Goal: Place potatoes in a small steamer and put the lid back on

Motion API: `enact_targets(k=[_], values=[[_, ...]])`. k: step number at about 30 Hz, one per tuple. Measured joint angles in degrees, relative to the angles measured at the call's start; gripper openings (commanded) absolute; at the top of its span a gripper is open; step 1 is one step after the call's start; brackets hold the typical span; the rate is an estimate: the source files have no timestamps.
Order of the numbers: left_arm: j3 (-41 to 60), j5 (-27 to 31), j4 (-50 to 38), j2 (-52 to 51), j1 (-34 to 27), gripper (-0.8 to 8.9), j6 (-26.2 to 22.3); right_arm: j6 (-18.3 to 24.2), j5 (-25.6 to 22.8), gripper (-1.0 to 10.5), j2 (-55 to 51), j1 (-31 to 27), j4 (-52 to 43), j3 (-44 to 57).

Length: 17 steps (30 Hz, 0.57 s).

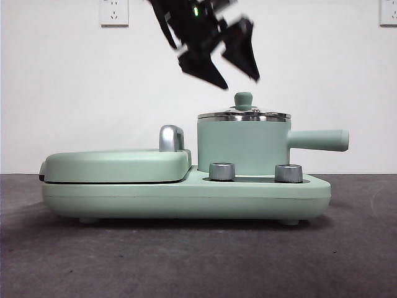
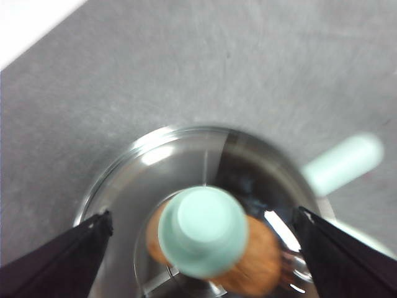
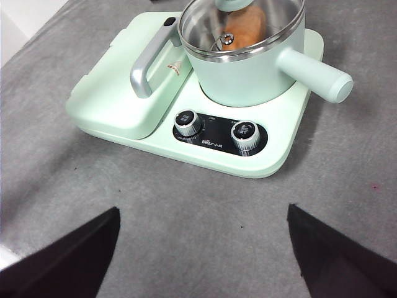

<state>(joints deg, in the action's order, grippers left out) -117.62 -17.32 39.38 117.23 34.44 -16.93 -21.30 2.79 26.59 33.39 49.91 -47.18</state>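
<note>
Hovering above the lid [image 1: 244, 115], the left tool [image 1: 239, 69] hangs with its two black jaws spread wide and nothing between them, the mint knob [image 2: 203, 230] centred in the gap in the left wrist view. The lid sits flat on the small steamer [image 1: 242, 146], steel rim on steel rim, and through its glass the potato [image 2: 248, 261] shows orange-brown inside the pot, so both parts of the task look done and the tool appears merely clear of the knob. In the front view the tool stands at about eleven o'clock from the knob, tilted, only a small gap away from it. The steamer rests in its seat on the green cooker base [image 1: 186, 195], its straight side handle [image 1: 317, 140] pointing to three o'clock; the flat griddle cover [image 1: 115, 165] with its chrome handle [image 1: 171, 138] lies at nine o'clock, just beside the pot wall. That chrome handle is the nearest thing to catch on a low sideways move; straight up is open. Two steel dials [image 3: 188, 123] sit at the base's front edge, below the pot. The right tool [image 3: 201, 254] waits over bare grey tabletop [image 3: 205, 211] in front of the base, jaws spread and empty, with free room all around.
</note>
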Motion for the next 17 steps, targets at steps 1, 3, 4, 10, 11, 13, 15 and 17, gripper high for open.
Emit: enact_targets(k=[1,3,4,10,11,13,15,17], values=[[-1.66,0.04,3.78,-0.83,-0.02,4.79,0.7,0.0,0.0,4.3,0.0,0.0,0.0,0.0],[-3.1,0.02,8.59,-2.91,-0.02,4.8,2.08,-0.02,0.09,4.3,0.0,0.0,0.0,0.0],[-3.28,0.02,10.86,-4.59,-0.02,4.8,2.89,0.0,0.17,4.3,0.02,0.0,0.0,0.0],[-3.61,-0.17,22.8,-13.33,-0.79,4.79,5.01,0.31,1.77,4.3,0.02,0.0,0.0,0.0],[-3.61,-0.17,24.61,-14.73,-1.31,4.79,5.31,0.37,2.23,4.3,0.02,0.0,0.0,0.0],[-2.84,-0.15,26.38,-17.55,-2.43,4.79,6.1,0.44,3.3,4.3,0.02,0.0,0.0,0.0],[-0.42,-0.11,26.53,-21.27,-3.37,4.79,6.71,0.46,4.0,4.3,0.02,0.0,0.0,0.0],[3.45,-0.07,26.58,-25.92,-3.69,4.79,7.54,0.46,4.7,4.3,0.02,0.0,-0.02,0.0]])
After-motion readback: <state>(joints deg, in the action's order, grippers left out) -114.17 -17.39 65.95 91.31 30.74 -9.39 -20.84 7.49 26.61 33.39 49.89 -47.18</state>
